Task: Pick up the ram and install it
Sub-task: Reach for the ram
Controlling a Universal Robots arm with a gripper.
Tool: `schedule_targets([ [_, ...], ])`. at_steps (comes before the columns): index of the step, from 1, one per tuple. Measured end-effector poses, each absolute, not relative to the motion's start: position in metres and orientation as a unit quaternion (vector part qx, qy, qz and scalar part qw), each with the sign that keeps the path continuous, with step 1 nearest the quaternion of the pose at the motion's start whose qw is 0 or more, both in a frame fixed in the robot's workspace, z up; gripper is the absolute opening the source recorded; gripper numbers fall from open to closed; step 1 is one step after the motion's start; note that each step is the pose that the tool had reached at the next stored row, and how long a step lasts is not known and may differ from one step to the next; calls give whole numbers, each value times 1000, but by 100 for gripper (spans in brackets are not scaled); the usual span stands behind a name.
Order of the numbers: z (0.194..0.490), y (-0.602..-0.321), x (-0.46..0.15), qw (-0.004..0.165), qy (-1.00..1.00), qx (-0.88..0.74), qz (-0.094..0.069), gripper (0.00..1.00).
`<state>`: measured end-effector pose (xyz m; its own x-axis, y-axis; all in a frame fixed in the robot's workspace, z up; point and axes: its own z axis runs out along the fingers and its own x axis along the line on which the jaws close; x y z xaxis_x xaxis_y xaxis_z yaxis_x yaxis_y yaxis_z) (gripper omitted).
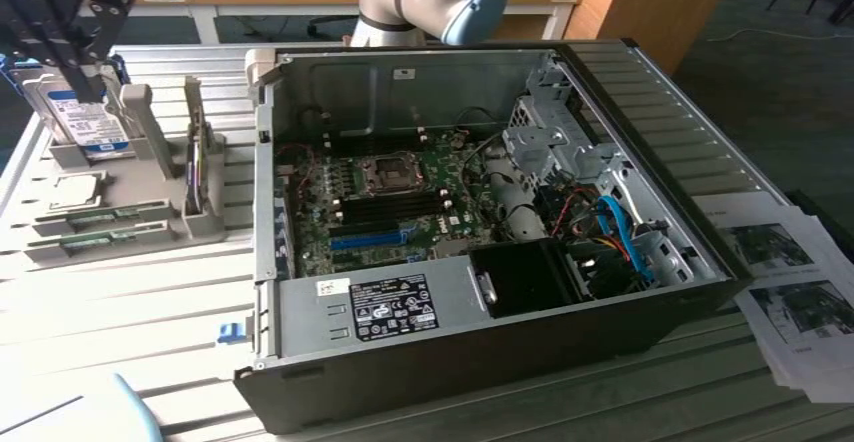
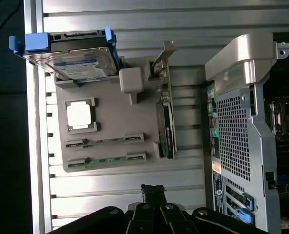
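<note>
- The open computer case (image 1: 441,362) lies on its side on the slatted metal table (image 1: 134,302), motherboard (image 1: 387,197) exposed. Its dark memory slots (image 1: 390,204) look empty, so nothing appears installed yet.
- The grey parts holder (image 2: 110,109) sits just beside the case, on the exterior view's left. It carries a hard drive (image 2: 81,66) in a blue bracket, an expansion card (image 2: 166,122) standing on edge, a CPU (image 2: 79,114) and the memory.
- The ram (image 2: 105,141) stands on its long edge in a groove of the holder. A second green stick (image 2: 107,160) stands parallel in the next groove. Both are also seen in the exterior view, near the holder's front edge (image 1: 100,222).
- The gripper (image 2: 153,190) hangs above the holder end of the table, well clear of the ram. In the exterior view it is over the hard drive (image 1: 84,87). Its fingers are pressed together with nothing between them.
- Judged from this, the task is at its start: the stick is not yet picked up, and both the pick and the seating in the slot are left.
</note>
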<state>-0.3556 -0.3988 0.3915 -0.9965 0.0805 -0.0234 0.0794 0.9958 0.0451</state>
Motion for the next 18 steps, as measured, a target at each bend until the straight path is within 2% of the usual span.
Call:
schedule_targets([
  [18,391,-399,-391,13,999,41,22,9],
])
